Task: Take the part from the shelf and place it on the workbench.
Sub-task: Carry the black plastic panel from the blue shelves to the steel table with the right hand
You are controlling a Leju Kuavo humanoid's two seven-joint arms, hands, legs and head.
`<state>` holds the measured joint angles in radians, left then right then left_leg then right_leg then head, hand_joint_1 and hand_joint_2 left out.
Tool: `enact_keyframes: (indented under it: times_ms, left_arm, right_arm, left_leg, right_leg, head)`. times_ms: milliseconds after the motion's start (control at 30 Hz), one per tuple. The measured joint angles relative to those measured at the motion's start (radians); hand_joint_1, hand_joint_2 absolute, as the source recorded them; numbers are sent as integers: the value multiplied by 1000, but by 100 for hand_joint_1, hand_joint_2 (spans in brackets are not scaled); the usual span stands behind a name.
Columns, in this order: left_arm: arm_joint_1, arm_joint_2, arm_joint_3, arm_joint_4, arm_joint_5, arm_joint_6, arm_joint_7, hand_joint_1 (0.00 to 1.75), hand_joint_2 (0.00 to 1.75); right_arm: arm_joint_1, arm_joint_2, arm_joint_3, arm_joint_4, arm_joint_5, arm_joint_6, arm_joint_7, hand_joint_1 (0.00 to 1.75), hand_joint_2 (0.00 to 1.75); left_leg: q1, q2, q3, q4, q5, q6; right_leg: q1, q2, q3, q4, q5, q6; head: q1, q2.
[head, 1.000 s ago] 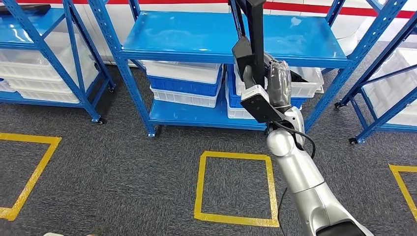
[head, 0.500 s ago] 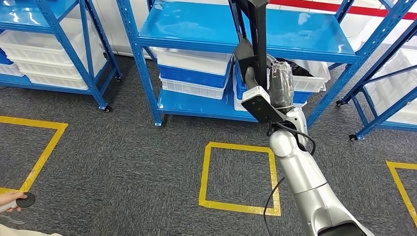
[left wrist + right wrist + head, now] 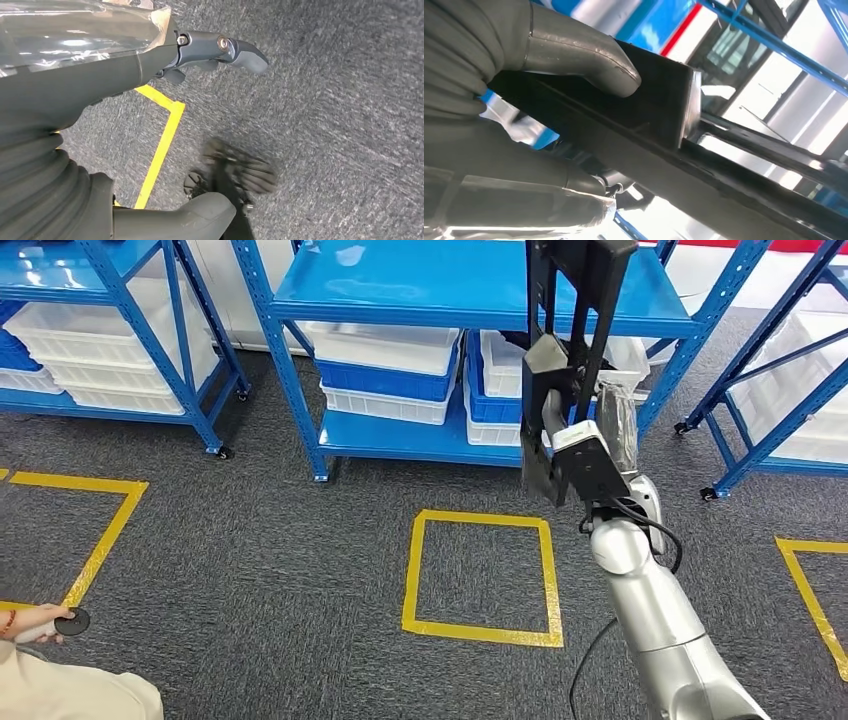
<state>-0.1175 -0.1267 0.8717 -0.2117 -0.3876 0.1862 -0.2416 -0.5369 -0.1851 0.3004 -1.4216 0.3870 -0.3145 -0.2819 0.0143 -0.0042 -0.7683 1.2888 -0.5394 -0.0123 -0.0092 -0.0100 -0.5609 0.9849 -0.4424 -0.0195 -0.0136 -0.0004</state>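
right arm (image 3: 660, 630) comes up from the near edge, silver, cable hanging off it. right hand (image 3: 600, 435) is raised above the carpet (image 3: 250, 540) just right of the yellow tape square (image 3: 480, 580), holding the part (image 3: 580, 300), a black metal frame piece standing upright and reaching past the top of the head view. in the right wrist view the thumb (image 3: 579, 55) presses on a flat black plate of the part (image 3: 659, 100) with the fingers (image 3: 514, 200) wrapped under it, so the grip is closed on the part. left hand (image 3: 100, 75) hangs over the carpet near a yellow tape line (image 3: 160, 145), plastic-covered, fingers (image 3: 220, 50) stretched out straight with nothing between them and the thumb (image 3: 175, 220). left of the square at the near edge, a person's hand (image 3: 35, 625) holds a small black disc (image 3: 72, 621). beyond the square stands the blue shelf (image 3: 440, 290), white and blue bins (image 3: 385, 375) stacked on its lower level. another blue shelf (image 3: 100, 300) further left of it with white bins, one more rack (image 3: 780, 390) to the right. the part is off the shelf, in front of it, in the right hand.
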Motion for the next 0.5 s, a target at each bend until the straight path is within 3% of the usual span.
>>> enact_keyframes:
  times_ms: [33,67,100,167,233,300,333,367,433,467,500]
  left_arm:
    - [0,0,0,0,0,0,-4,0,175]
    - [0,0,0,0,1,0,-7,0,175]
    - [-1,0,0,0,2,0,-9,0,175]
    - [-2,1,0,-1,6,-3,-13,0,175]
    - [-2,2,0,-1,12,-5,-16,0,175]
    - [-1,1,0,0,18,-4,-19,0,175]
    - [0,1,1,0,21,-3,-21,0,175]
    - [1,0,1,1,24,-2,-23,0,175]
    - [4,0,2,1,31,-2,-28,0,175]
    - [7,1,2,1,35,-2,-31,0,175]
    - [10,1,3,1,37,-3,-35,0,175]
  right_arm:
    - [6,-10,-2,-1,-14,6,-5,175,175]
    - [12,-18,-4,-2,-25,10,-9,175,175]
    - [17,-25,-4,-4,-33,11,-13,175,175]
    - [24,-33,-5,-11,-42,12,-20,175,175]
    - [23,-37,-5,-17,-47,12,-25,175,175]
    - [22,-39,-4,-18,-54,12,-28,175,175]
    - [21,-40,-3,-18,-57,11,-29,175,175]
    - [20,-41,-3,-19,-60,11,-30,175,175]
    - [15,-42,-2,-18,-67,10,-31,175,175]
    - [13,-42,-2,-18,-71,9,-32,175,175]
    - [12,-42,-2,-18,-74,9,-34,175,175]
  left_leg:
    - [2,0,14,18,8,-3]
    - [5,1,46,1,30,-5]
    - [6,1,94,-51,51,-3]
    - [4,0,197,-188,52,7]
    - [-4,0,241,-262,35,21]
    - [-6,3,236,-279,54,39]
    - [-4,5,231,-290,69,48]
    - [-1,8,223,-300,88,56]
    - [3,11,194,-311,121,63]
    - [5,12,176,-310,135,62]
    - [8,12,158,-310,147,58]
  right_leg:
    - [0,0,-15,3,10,2]
    - [0,0,-30,7,19,5]
    - [0,1,-43,12,27,9]
    - [1,2,-64,22,40,19]
    - [1,1,-74,24,55,33]
    - [1,1,-78,20,70,46]
    - [2,2,-86,27,61,48]
    - [4,4,-100,50,35,45]
    - [0,8,-137,155,-52,37]
    - [-5,8,-153,224,-88,39]
    - [-11,8,-161,282,-105,48]
  head:
    - [0,0]
    - [-1,0]
    - [-1,0]
    - [0,0]
    - [0,0]
    - [0,0]
    - [-1,0]
    - [0,0]
    - [4,0]
    - [5,0]
    - [6,0]
